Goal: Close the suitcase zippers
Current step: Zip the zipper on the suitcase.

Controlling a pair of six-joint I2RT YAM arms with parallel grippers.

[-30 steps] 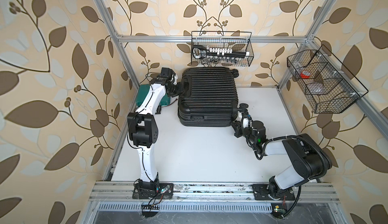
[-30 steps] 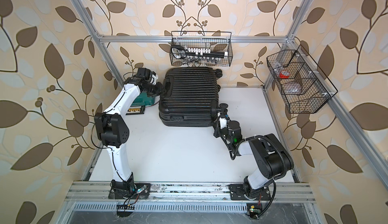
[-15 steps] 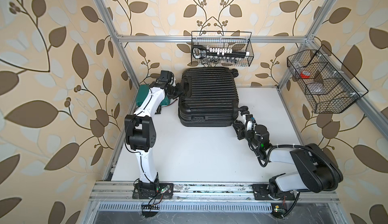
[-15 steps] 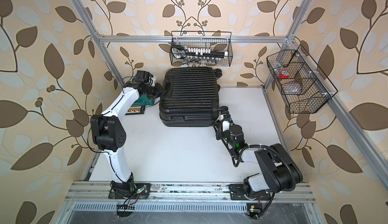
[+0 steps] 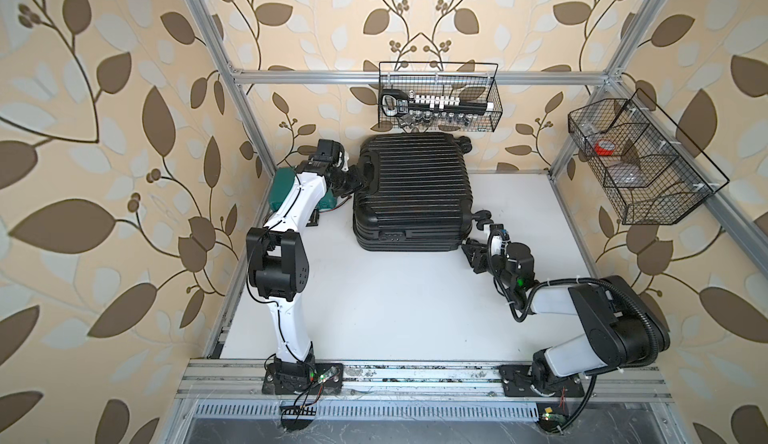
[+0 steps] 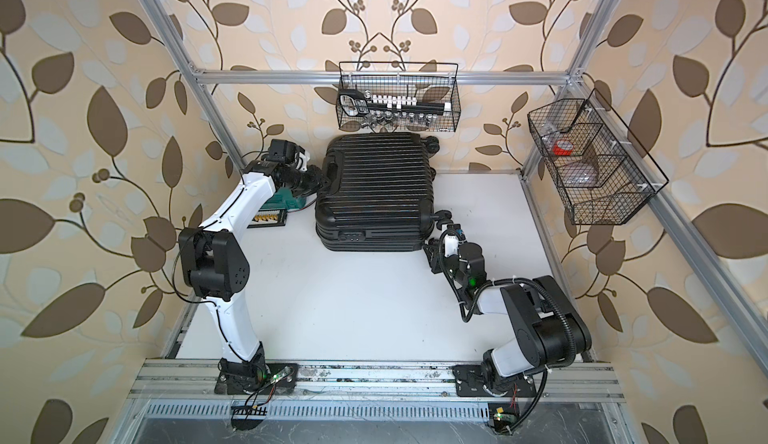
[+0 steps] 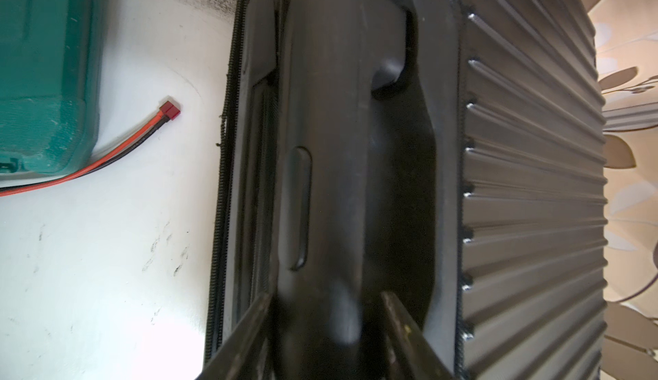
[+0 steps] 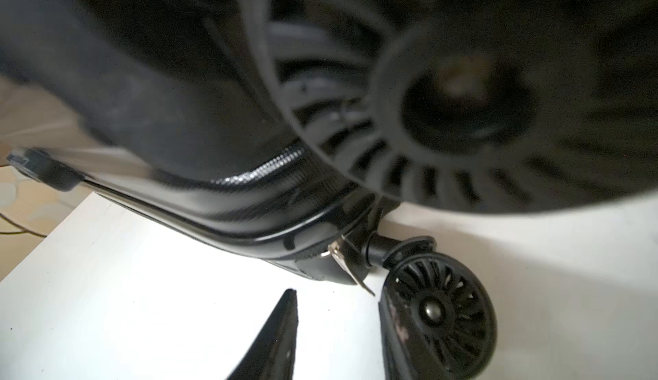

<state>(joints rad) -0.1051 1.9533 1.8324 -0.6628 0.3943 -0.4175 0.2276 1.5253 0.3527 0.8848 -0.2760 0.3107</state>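
suitcase (image 5: 415,196): lying flat on the white table (image 5: 395,309) with both shells folded together. So the lid-down part looks sorted, and it's only the zipping that's in question.
zipper (image 8: 263,168): the stretch by the suitcase's wheel corner shows shiny teeth that look meshed, so I reckon that bit's done. Along the suitcase's handle side the track shows in the left wrist view, but I honestly can't tell if it's meshed. The rest of the loop is out of sight.
green toolbox (image 5: 282,190): near the suitcase's handle side with bare table between them. Not part of the job.
side handle (image 7: 327,129): on the suitcase's edge facing the left arm.
left gripper (image 7: 325,298): jaws parted on either side of that handle, with a thin dark gap on one side. Looks like a loose straddle, not a clamp.
right gripper (image 8: 336,294): low at the suitcase's near corner on the right arm's side. Jaws are apart with only bare table between them, so it's holding nothing.
wheel (image 8: 439,312): at that same suitcase corner, just beside one right finger.
zipper pull (image 8: 338,259): a little metal tab on the suitcase's seam by the wheel stem, just ahead of the right gripper and not gripped. My guess is it needs pinching and dragging further round. I can't see a second pull, so how much is left is anyone's guess.
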